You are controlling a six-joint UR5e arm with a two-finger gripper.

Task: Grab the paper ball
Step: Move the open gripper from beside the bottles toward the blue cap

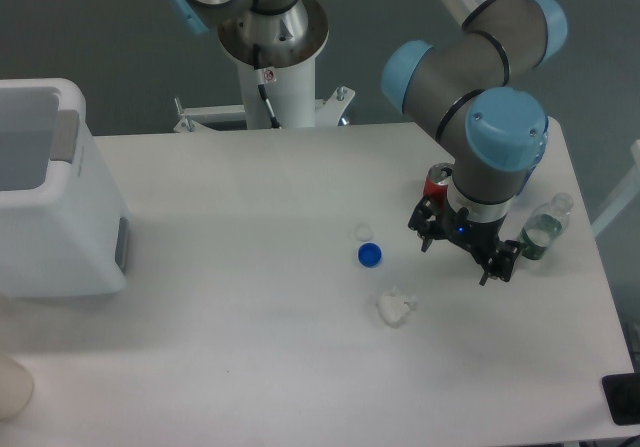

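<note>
Nearest the camera, the paper ball (pixel 396 308) lies alone on the white desk (pixel 250 347), touching nothing. Just beyond it sits a round blue cap (pixel 370 256), and a little farther a tiny whitish cap (pixel 364 232). To the right and above desk level hangs the pincer (pixel 462 250), well apart from the ball; whether its fingers are spread or closed I cannot tell. Beside it stand a red can (pixel 438 180) and a clear bottle (pixel 543 230). A white bin (pixel 50 197) sits far left.
</note>
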